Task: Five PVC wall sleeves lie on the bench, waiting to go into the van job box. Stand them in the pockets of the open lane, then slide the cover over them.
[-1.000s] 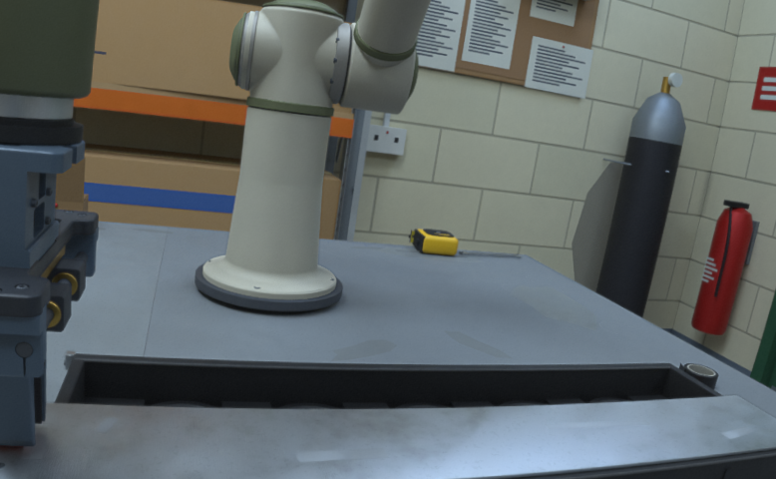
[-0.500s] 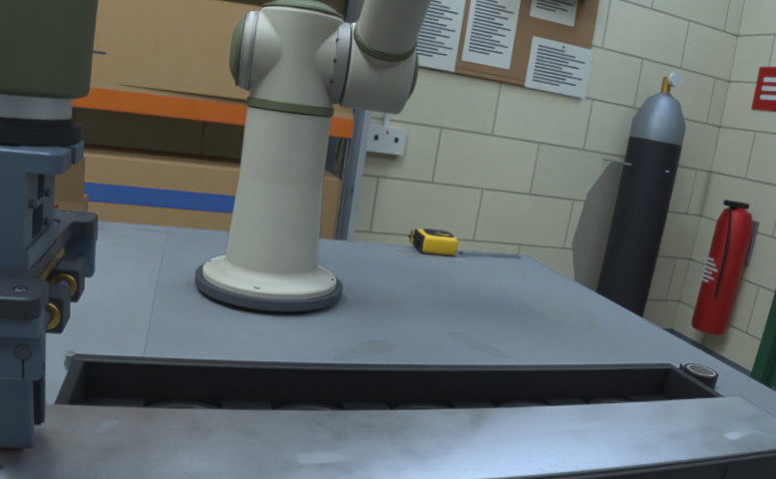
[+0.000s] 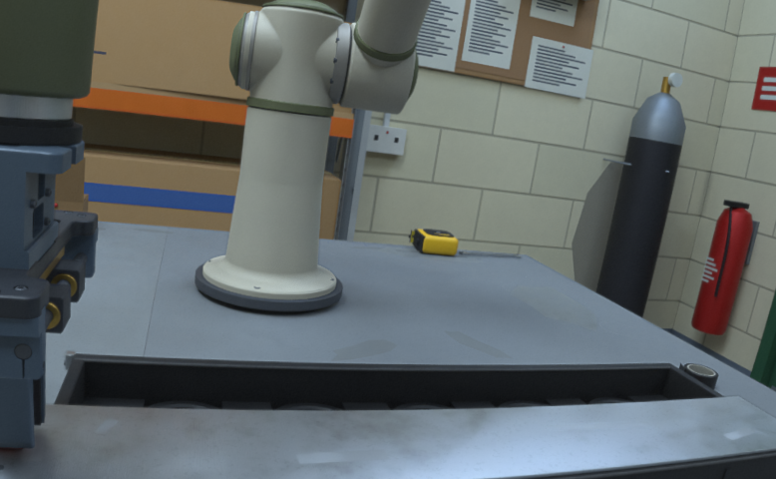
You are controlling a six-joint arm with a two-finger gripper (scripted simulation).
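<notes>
The PVC sleeves [image 3: 306,406] stand in the pockets of the open lane [image 3: 374,384], and only their grey top rims show above the near cover. The steel cover [image 3: 416,439] lies along the front of the job box, its far edge level with the lane's near side. A small thing at the cover's left end, hidden under the fingertip apart from a red sliver, is held in my gripper [image 3: 3,442], which stands closed at the far left.
The cover's front edge runs along the bottom of the picture. My arm's base [image 3: 269,285] stands on the bench behind the lane. A yellow tape measure [image 3: 434,241] lies near the back edge. A gas cylinder [image 3: 642,202] and a fire extinguisher [image 3: 722,267] stand right.
</notes>
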